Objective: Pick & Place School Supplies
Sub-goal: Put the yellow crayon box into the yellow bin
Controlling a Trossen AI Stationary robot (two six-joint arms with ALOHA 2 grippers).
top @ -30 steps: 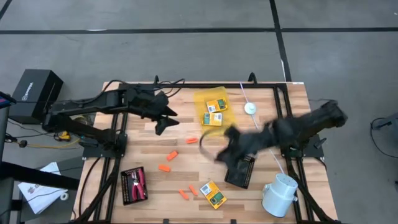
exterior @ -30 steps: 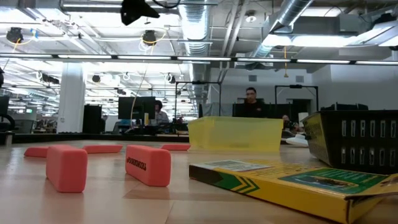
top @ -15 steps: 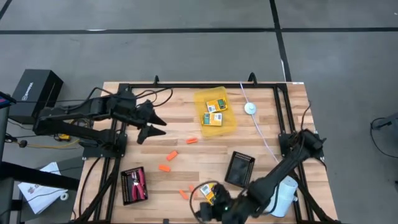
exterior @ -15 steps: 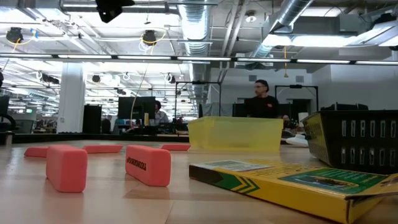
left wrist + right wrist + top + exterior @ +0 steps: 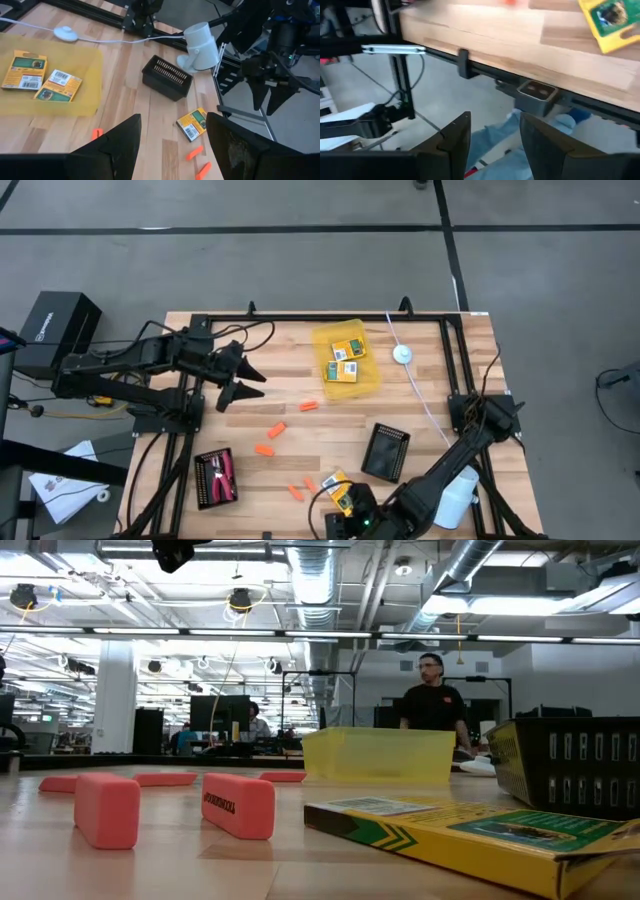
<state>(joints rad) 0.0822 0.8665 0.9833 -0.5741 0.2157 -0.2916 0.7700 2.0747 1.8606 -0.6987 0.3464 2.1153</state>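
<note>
Right hand (image 5: 352, 523) released, raised at table (image 5: 420, 395) front edge, near loose card box (image 5: 338, 490) | left hand (image 5: 243, 380) released, waiting | box likely light, stiff, flat: grasp across narrow edges.

We are counting three yellow-and-green card boxes (image 5: 192, 124): two lying in the one translucent yellow tray (image 5: 322, 340) at twelve o'clock, and one on the table (image 5: 430, 390) at six. We are seeing five orange sticks (image 5: 277, 429) scattered from the centre toward seven o'clock. We are finding two black ribbed trays (image 5: 386, 452), at five and eight o'clock, the latter holding the one red-handled tool (image 5: 228, 472). We are noting one white cylinder (image 5: 455, 490) at five o'clock.
</note>
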